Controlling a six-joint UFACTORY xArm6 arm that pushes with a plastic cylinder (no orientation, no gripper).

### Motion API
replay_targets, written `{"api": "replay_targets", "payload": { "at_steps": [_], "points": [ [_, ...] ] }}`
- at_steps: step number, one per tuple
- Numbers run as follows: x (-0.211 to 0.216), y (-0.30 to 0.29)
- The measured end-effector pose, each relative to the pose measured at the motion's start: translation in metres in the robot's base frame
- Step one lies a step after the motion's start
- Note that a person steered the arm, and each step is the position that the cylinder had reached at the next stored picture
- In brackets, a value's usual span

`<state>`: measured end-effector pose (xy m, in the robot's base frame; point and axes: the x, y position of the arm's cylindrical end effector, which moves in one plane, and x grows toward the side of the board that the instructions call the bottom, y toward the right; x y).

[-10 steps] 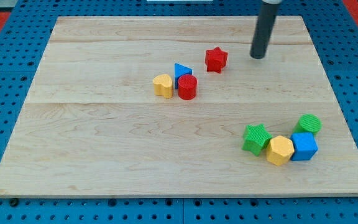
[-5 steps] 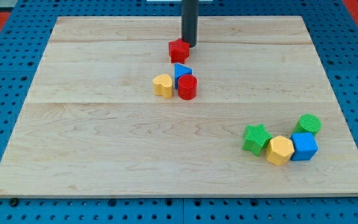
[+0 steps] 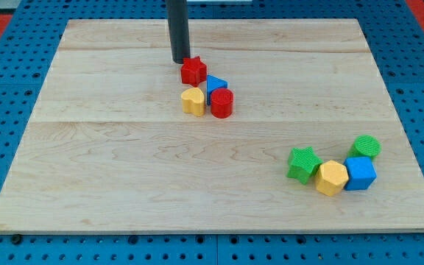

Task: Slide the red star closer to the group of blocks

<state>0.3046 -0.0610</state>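
Observation:
The red star sits near the board's top middle, touching or almost touching the blue triangle below and to its right. Just below it are the yellow heart-shaped block and the red cylinder, which form a tight group with the triangle. My tip is right against the star's upper left side. The dark rod rises from it out of the view's top.
A second group lies at the lower right: a green star, a yellow hexagon, a blue cube and a green cylinder. The wooden board lies on a blue pegboard.
The rod swept from the star's right to its upper left. The red star slid left, then down, and now sits against the group with the blue triangle.

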Motion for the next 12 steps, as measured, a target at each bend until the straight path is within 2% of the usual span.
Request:
{"api": "replay_targets", "payload": {
  "at_steps": [1, 2, 3, 6, 12],
  "points": [
    [0.009, 0.01],
    [-0.031, 0.017],
    [-0.046, 0.042],
    [-0.003, 0.034],
    [0.047, 0.002]
  ]
}}
